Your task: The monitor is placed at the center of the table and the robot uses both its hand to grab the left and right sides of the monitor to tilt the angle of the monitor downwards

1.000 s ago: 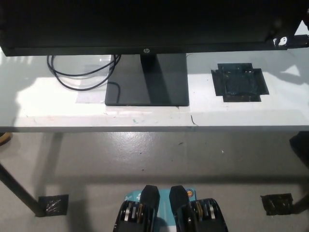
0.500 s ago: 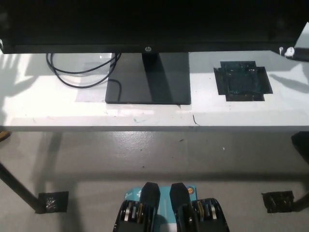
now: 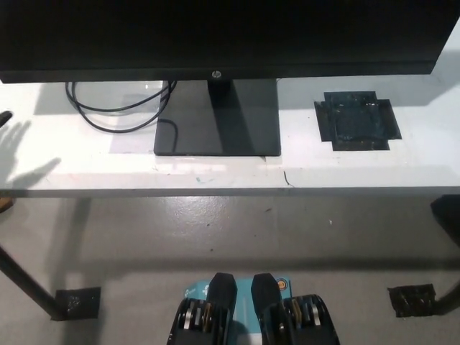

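The black monitor fills the top of the head view, and its lower edge runs at a slight slant across the picture. Its neck and flat black base stand on the white table near the middle. Neither of my hands shows. A hand-shaped shadow lies on the table at the far left, with a small dark tip at the picture's edge beside it.
A looped black cable lies on the table left of the base. A patch of dark tape is stuck to the table on the right. Below the table's front edge is grey floor with tape marks.
The hand parts seen at the monitor's lower right and left corners have gone out of view. The monitor's lower edge, slanted a second ago, still slants slightly. A hand's shadow now falls at left.
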### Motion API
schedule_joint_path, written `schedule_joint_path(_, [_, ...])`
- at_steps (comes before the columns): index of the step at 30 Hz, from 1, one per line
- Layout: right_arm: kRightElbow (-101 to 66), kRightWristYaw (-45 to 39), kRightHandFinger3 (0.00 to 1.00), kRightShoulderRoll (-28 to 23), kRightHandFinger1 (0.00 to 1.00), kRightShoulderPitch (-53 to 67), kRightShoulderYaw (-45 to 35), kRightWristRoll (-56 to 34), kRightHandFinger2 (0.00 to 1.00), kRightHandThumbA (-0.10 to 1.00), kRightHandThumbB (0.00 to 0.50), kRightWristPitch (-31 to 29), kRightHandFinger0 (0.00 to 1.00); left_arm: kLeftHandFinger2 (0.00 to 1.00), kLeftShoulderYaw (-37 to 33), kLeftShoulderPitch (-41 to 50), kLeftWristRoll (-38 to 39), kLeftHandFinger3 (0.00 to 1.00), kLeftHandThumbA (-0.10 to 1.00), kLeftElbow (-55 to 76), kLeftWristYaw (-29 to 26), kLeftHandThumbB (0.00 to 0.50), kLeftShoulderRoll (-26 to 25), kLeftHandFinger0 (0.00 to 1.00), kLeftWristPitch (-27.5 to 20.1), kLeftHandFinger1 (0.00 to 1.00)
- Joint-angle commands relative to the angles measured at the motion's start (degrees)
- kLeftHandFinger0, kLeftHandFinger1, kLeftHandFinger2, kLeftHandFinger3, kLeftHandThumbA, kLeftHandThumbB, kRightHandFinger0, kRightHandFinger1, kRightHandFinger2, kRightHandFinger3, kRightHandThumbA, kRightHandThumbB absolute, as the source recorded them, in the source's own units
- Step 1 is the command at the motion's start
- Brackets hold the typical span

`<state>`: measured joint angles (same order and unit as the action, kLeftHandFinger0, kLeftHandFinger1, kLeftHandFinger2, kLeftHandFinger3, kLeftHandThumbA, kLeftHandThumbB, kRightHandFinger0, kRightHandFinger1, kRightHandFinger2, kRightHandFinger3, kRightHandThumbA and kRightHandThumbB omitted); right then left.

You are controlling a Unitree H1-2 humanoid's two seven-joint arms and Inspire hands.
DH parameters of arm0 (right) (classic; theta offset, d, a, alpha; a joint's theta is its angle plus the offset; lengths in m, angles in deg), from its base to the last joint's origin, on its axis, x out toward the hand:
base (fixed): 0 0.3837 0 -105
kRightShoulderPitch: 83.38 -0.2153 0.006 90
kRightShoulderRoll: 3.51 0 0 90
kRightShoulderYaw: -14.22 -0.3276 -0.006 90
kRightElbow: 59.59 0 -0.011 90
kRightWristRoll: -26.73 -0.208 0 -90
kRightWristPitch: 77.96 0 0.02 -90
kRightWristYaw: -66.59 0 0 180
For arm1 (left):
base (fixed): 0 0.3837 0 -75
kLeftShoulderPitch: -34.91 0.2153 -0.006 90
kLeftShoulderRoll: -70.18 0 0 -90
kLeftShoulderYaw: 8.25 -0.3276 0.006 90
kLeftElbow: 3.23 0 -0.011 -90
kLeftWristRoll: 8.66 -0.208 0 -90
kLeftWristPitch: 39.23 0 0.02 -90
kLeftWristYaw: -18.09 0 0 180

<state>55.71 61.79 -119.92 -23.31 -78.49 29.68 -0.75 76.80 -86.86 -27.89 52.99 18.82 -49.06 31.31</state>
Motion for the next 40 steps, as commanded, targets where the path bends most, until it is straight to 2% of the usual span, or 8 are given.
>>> schedule_joint_path(1, [-23.1, -8.7, 1.0, -7.6, 1.0, 7.4, -15.7, -26.1, 1.0, 0.65, 0.5, 7.0, 1.0, 1.0, 12.7, 8.5, 17.3, 1.0, 1.0, 25.9, 5.1, 0.375, -6.4, 1.0, 4.5, 1.0])
schedule_joint_path(2, [-23.4, -9.0, 1.0, -7.4, 1.0, 7.5, -16.1, -26.1, 1.0, 0.65, 0.5, 7.3, 1.0, 1.0, 13.0, 8.7, 17.3, 1.0, 1.0, 26.3, 5.4, 0.375, -6.3, 1.0, 4.8, 1.0])
schedule_joint_path(3, [-30.7, -2.7, 1.0, -1.4, 1.0, 12.3, -18.5, -27.2, 1.0, 0.99, 0.403, 0.0, 1.0, 1.0, 15.4, 16.6, 23.2, 1.0, 1.0, 38.0, 3.8, 0.367, -4.2, 1.0, 3.1, 1.0])
schedule_joint_path(8, [-38.3, 2.1, 1.0, 5.5, 1.0, 16.6, -17.4, -22.8, 1.0, 1.0, 0.38, -6.7, 1.0, 1.0, 16.1, 22.3, 24.4, 1.0, 1.0, 48.6, 1.8, 0.324, -0.7, 1.0, 3.2, 1.0])
schedule_joint_path(10, [-52.5, 7.9, 1.0, 20.7, 1.0, 24.5, -9.7, -10.5, 1.0, 1.0, 0.431, -10.1, 1.0, 1.0, 10.8, 28.8, 24.0, 1.0, 1.0, 61.0, -1.2, 0.352, 6.7, 1.0, 2.3, 1.0])
schedule_joint_path(15, [-51.0, 6.1, 1.0, 31.5, 1.0, 29.1, 0.2, 0.5, 1.0, 1.0, 0.407, -14.1, 1.0, 1.0, 4.5, 32.9, 20.3, 1.0, 1.0, 62.0, -1.0, 0.385, 15.0, 1.0, -0.8, 1.0])
schedule_joint_path(18, [-45.1, 9.2, 1.0, 34.4, 1.0, 30.7, 4.2, 5.5, 1.0, 1.0, 0.315, -14.1, 1.0, 1.0, 1.8, 34.7, 16.8, 1.0, 1.0, 57.1, -1.5, 0.324, 20.9, 1.0, -5.1, 1.0])
schedule_joint_path(40, [-26.5, 6.7, 1.0, 36.4, 1.0, 30.4, 2.8, -0.5, 1.0, 1.0, 0.353, -14.1, 1.0, 1.0, 1.9, 32.0, 12.2, 1.0, 1.0, 32.7, -3.6, 0.259, 27.1, 1.0, -7.5, 1.0])
